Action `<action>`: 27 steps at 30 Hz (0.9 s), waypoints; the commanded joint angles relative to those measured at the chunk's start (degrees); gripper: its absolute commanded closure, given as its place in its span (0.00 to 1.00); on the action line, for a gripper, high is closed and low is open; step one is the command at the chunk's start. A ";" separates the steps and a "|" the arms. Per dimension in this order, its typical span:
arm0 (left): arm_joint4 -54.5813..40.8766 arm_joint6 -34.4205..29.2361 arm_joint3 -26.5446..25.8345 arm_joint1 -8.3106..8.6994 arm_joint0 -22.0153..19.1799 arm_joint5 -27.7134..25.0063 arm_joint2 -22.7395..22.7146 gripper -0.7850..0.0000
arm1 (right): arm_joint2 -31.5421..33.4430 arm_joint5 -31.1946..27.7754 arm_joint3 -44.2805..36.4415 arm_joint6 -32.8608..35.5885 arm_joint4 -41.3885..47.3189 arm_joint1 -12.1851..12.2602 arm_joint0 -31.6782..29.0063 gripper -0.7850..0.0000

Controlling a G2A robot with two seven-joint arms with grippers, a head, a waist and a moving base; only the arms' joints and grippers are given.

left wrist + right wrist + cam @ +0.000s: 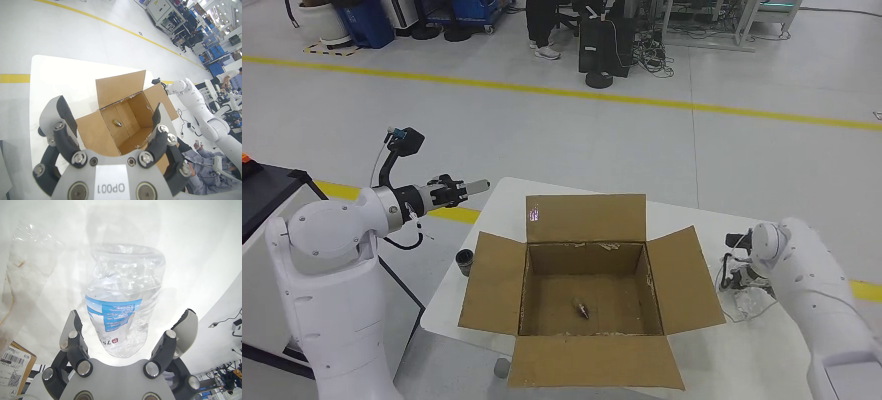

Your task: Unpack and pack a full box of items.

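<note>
The right tool (132, 313) is nearest, its two dark-padded fingers (75, 321) spread wide on either side of a clear plastic bag (124, 291). The bag has a blue and white label and a crumpled body. Its lower part sits between the fingers, with a gap showing on each side, so nothing is pinched. Under the bag is the white counter (189, 256), with a loose sheet of clear plastic wrap (28, 247) lying just beside the bag. In the top view this tool (737, 268) sits low over the counter (512, 195) on the robot's right of the cardboard box (585, 218), close to the right flap. The left tool (110, 102) is also spread, with nothing between its fingers (66, 113), and it looks down into the open box (121, 89) from above and to the side. From above, the left tool (467, 187) hangs off the counter's left edge, well apart from the box. The box stands in the middle of the counter with all four flaps folded outward. On its floor lies one small metallic item (583, 310), near the middle (117, 123). A small dark cylinder (465, 262) stands on the counter just beside the left flap.
</note>
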 commanded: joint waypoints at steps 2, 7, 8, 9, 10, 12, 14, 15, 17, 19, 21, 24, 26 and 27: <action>0.00 0.00 0.00 0.00 0.00 0.00 0.00 0.00 | -0.50 0.09 1.11 -0.37 -0.01 -0.39 0.33 0.01; 0.00 0.00 0.00 0.00 0.00 0.00 0.00 0.00 | -1.28 0.17 2.41 -1.13 -0.15 -1.00 0.96 0.13; 0.00 0.00 0.00 0.00 0.00 0.00 0.00 0.00 | -1.45 0.21 2.60 -1.31 -0.26 -1.12 1.07 0.31; 0.00 0.00 0.00 0.00 0.00 0.00 0.00 0.00 | -1.62 0.32 2.80 -1.47 -0.42 -1.22 1.17 0.55; 0.00 0.00 0.00 0.00 0.00 0.00 0.00 0.00 | -1.75 0.39 3.02 -1.57 -0.48 -1.33 1.27 0.75; 0.00 0.00 0.00 0.00 0.00 0.00 0.00 0.00 | -1.96 0.76 3.50 -1.60 -0.53 -1.53 1.48 1.00; 0.00 0.00 0.00 0.00 0.00 0.00 0.00 0.00 | -2.08 0.66 3.99 -1.65 -0.36 -1.71 1.67 1.00; 0.00 0.00 0.00 0.00 0.00 0.00 0.00 0.00 | -2.10 0.53 4.26 -1.75 -0.27 -1.77 1.77 1.00; 0.00 0.00 0.00 0.00 0.00 0.00 0.00 0.00 | -2.11 0.34 4.81 -1.90 -0.18 -1.86 1.98 1.00; 0.00 0.00 0.00 0.00 0.00 0.00 0.00 0.00 | -2.11 0.14 5.20 -2.03 -0.11 -1.91 2.17 1.00; 0.00 0.00 0.00 0.00 0.00 0.00 0.00 0.00 | -2.04 0.06 5.45 -2.26 -0.03 -1.93 2.33 1.00; 0.00 0.00 0.00 0.00 0.00 0.00 0.00 0.00 | -1.87 -0.12 5.59 -2.44 0.05 -1.88 2.50 1.00; 0.00 0.00 0.00 0.00 0.00 0.00 0.00 0.00 | -1.68 -0.42 5.55 -2.40 0.27 -1.82 2.58 1.00; 0.00 0.00 0.00 0.00 0.00 0.00 0.00 0.00 | -1.56 -0.87 5.49 -2.33 0.49 -1.78 2.59 1.00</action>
